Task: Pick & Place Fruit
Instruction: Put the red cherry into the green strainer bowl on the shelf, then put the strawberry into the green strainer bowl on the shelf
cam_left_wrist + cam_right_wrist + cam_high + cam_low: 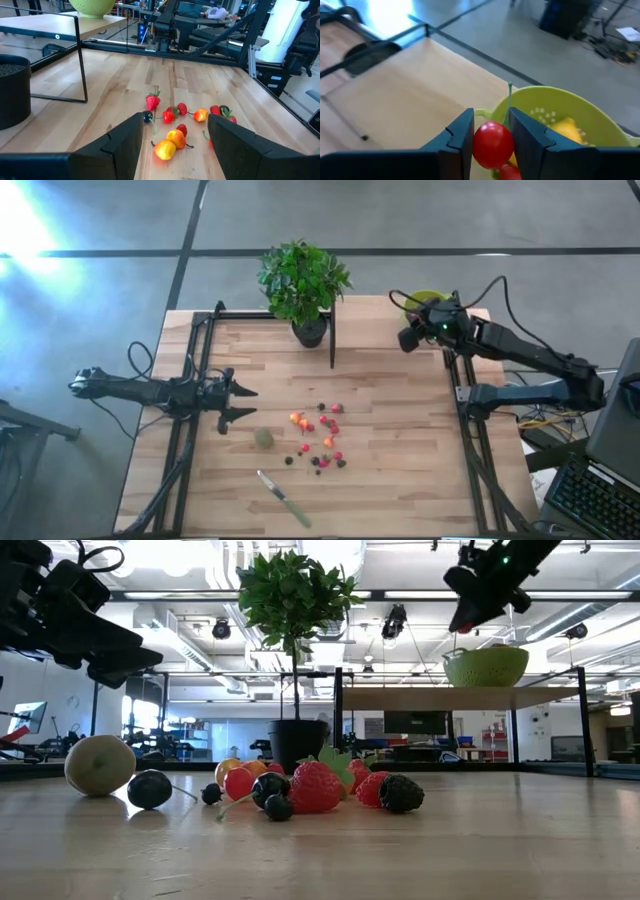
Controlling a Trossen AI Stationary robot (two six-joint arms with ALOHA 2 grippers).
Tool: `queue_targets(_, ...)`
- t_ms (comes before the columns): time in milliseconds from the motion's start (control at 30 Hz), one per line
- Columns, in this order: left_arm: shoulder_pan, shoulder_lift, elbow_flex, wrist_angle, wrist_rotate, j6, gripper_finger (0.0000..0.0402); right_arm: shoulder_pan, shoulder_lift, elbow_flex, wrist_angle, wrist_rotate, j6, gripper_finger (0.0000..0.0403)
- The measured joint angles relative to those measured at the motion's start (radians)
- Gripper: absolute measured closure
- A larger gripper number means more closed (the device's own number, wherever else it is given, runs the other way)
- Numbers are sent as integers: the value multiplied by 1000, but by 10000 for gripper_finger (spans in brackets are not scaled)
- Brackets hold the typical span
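The right gripper [491, 145] is squeezing a shiny red cherry [492, 144] between its two fingers, with the thin green stem sticking up. It is hanging over the lime-green bowl [570, 112], which is sitting at the table's far right corner. The bowl is round with little holes, and a yellow lemon [566, 128] is already lying inside. This looks like the drop-off step. Next, the fingers need to open so the cherry falls in.

The other fruit [318, 442] is waiting in a loose pile near the middle of the wooden table [400, 480]: bumpy strawberries, smooth berries and a dull-green ball [263, 438]. The left gripper [237, 402] is hovering near the left edge, open and holding nothing.
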State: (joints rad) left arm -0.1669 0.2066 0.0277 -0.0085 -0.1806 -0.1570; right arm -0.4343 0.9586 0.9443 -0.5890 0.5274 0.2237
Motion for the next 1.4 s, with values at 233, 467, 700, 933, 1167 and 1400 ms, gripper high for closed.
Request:
queue_targets(233,0,0,0,0,0,0,172,-97,19,0,-14,-1,-14,282)
queue_targets(467,0,0,0,0,0,0,172,-151,27,0,-68,-3,-13,299)
queue_targets(700,0,0,0,0,0,0,172,-160,27,0,-70,-4,-14,283)
queue_targets(933,0,0,0,0,0,0,172,-160,27,0,-70,-3,-1,220)
queue_targets(1167,0,0,0,0,0,0,172,-159,25,18,-51,-12,10,194)
queue_targets(1400,0,0,0,0,0,0,172,-75,23,89,9,-260,14,202)
